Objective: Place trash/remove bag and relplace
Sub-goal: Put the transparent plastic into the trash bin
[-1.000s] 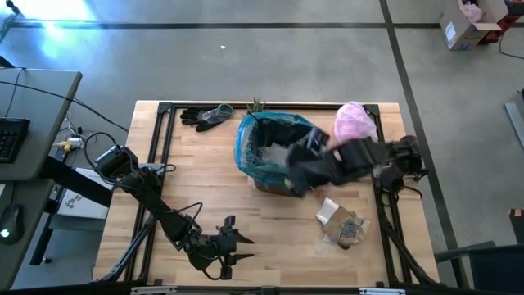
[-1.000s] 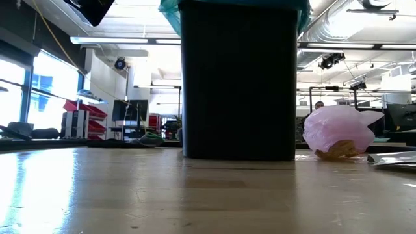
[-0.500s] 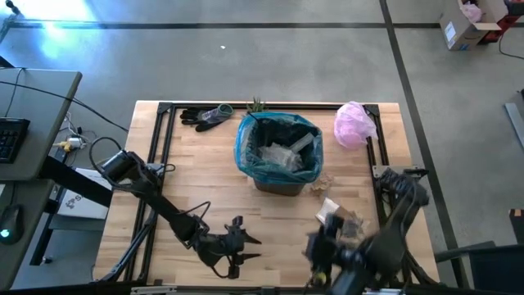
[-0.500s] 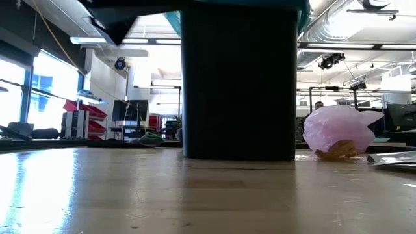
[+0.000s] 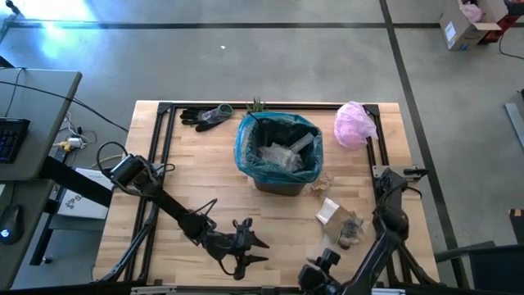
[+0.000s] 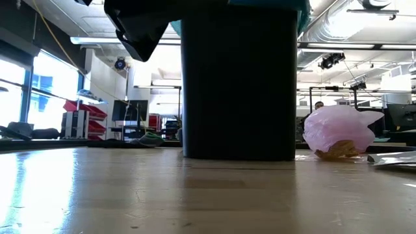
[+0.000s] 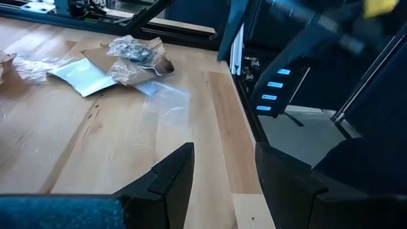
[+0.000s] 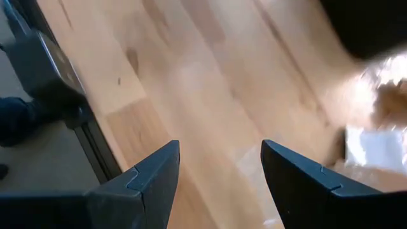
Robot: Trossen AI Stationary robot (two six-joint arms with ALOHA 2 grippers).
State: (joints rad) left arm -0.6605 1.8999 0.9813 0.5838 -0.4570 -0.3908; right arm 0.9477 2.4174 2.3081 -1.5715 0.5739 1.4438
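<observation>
While some trash (image 5: 342,225) lies near the table's (image 5: 196,180) right edge, the bag (image 5: 246,147) lines the bin (image 5: 282,184), unremoved; left gripper (image 5: 252,250) and right gripper (image 5: 315,274) gape empty.

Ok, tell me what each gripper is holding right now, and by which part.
Nothing is held. The left gripper and the right gripper both stand open with only bare table between their fingers.

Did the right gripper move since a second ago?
Yes. The right gripper left the bin and now sits at the table's near edge, fingers open.
</observation>
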